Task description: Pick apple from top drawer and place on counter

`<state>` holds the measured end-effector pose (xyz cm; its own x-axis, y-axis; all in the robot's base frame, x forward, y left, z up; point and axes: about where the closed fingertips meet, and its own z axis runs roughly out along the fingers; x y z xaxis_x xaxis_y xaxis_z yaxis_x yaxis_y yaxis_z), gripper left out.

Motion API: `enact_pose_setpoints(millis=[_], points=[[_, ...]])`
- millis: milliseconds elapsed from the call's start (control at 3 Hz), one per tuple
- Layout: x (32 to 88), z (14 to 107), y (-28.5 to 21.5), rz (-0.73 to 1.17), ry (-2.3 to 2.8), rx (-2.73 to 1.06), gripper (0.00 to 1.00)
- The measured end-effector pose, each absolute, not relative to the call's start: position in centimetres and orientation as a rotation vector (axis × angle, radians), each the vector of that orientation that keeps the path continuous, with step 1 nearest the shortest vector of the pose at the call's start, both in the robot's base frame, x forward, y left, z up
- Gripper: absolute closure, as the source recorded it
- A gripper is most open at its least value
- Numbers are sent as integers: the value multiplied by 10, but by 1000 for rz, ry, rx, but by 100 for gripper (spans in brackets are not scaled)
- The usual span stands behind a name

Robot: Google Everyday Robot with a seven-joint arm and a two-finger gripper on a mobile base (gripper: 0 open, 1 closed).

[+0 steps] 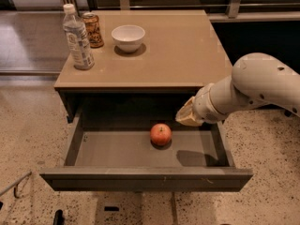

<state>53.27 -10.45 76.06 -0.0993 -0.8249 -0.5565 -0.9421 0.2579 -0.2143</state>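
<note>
The red-orange apple (pixel 161 134) lies on the grey floor of the open top drawer (pixel 117 151), a little right of its middle. The tan counter (pixel 178 55) tops the dark cabinet above the drawer. My gripper (pixel 186 116) comes in from the right on a thick white arm (pixel 262 86). It hangs over the drawer's right part, above and just right of the apple, not touching it. Its shadow falls on the drawer floor right of the apple.
On the counter's left half stand a clear water bottle (pixel 78 39), a brown can (pixel 93 30) and a white bowl (pixel 128 37). The drawer's front panel (pixel 145 178) juts out over the speckled floor. A dark ledge runs behind the cabinet.
</note>
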Motion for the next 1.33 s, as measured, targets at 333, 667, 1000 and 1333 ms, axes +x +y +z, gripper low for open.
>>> enact_pose_setpoints(millis=[333,667,1000,1333], points=[[531,751,-100,275,1955,-1610,62],[533,736,-92,300,1953,-1624,38],[535,722,-86,312,1945,-1626,22],[539,706,-83,315,1937,-1611,22]])
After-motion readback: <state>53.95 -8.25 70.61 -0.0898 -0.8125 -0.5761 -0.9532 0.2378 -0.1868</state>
